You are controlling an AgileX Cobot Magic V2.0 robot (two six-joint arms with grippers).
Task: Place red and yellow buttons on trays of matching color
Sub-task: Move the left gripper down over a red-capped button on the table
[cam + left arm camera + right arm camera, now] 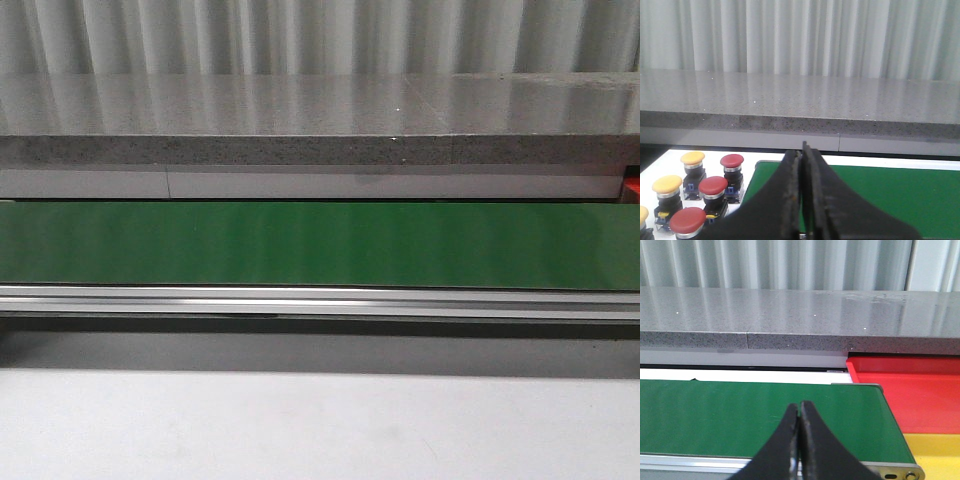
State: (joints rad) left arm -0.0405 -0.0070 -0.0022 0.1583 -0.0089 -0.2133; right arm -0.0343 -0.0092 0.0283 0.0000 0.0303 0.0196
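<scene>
Beside the left end of the green belt (880, 195), red and yellow buttons (713, 186) stand in a cluster on the white desk (660, 162). They look rigid, light and smooth-capped; grip one by its dark body under the cap. Your left gripper (802, 200), pressed together, hangs over the belt just beside them. Your right gripper (799, 440), also pressed together, hangs over the belt near the red tray (920, 390) and yellow tray (935, 450) at the belt's right end.

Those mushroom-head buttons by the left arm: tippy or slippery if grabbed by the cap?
Probably top-heavy: each red button has a wide domed cap over a narrower black body, so a side push may topple it. The cap looks smooth and rounded, so the jaws could slip; the body likely grips better. They stand close beside the yellow buttons, so neighbours may get knocked.
</scene>
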